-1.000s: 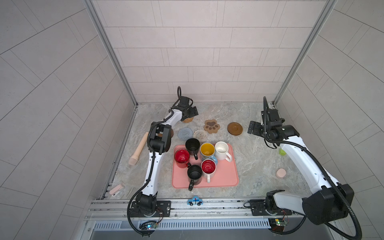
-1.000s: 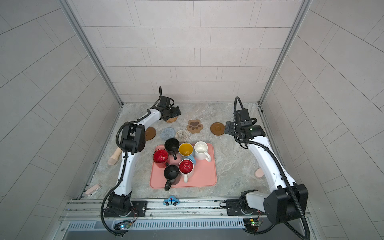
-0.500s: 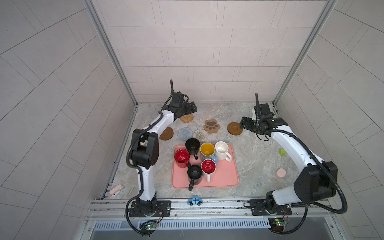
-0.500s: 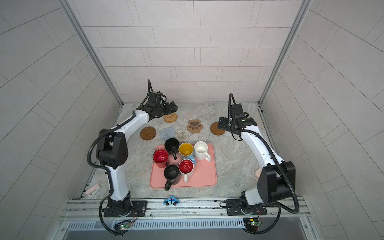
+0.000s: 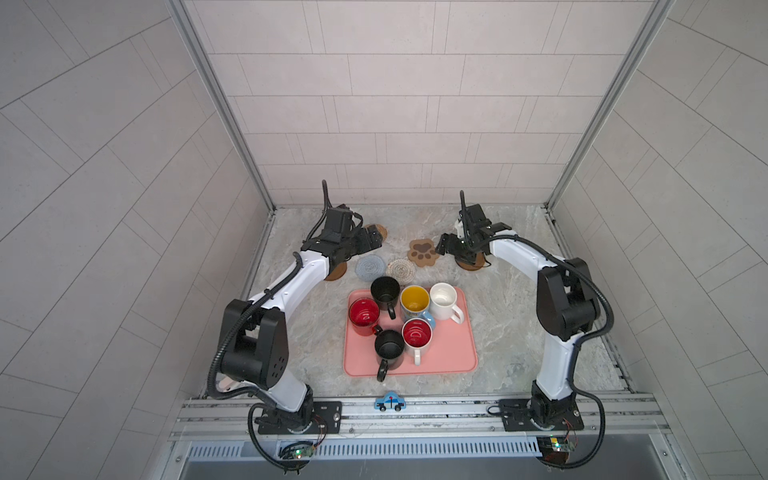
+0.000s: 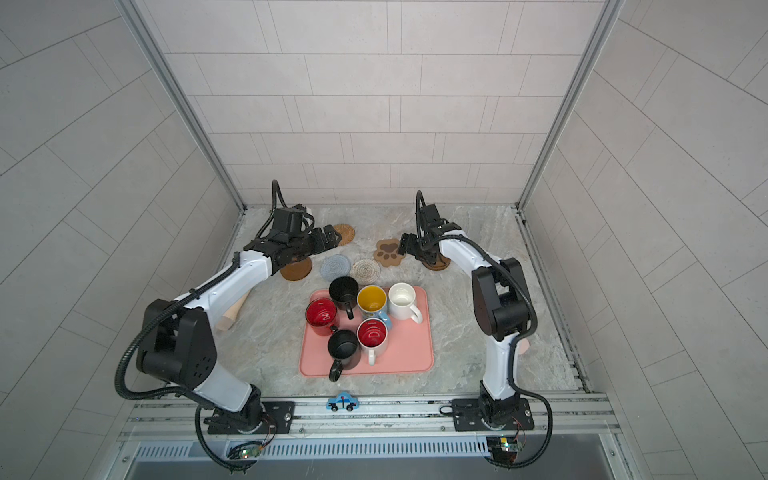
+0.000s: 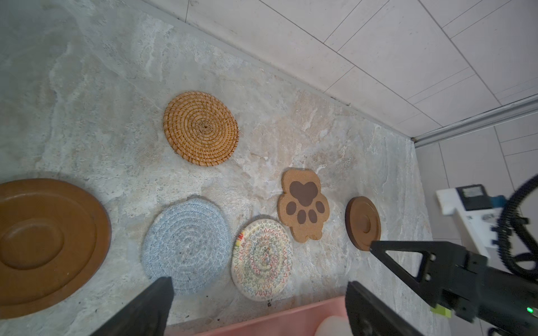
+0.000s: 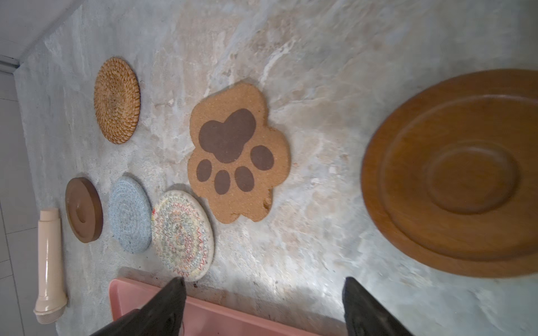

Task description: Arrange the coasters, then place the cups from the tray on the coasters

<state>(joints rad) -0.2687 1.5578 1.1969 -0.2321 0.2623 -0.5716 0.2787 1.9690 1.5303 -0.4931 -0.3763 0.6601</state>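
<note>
Marble tabletop (image 5: pixel 519 332): six coasters (image 5: pixel 423 252) behind pink tray (image 5: pixel 453 353)

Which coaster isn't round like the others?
The tan paw-shaped coaster, with dark brown toe pads on it. Every other one is a plain circle.

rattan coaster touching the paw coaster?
Apart. Left wrist view shows bare table between the rattan coaster and the paw coaster.
</note>
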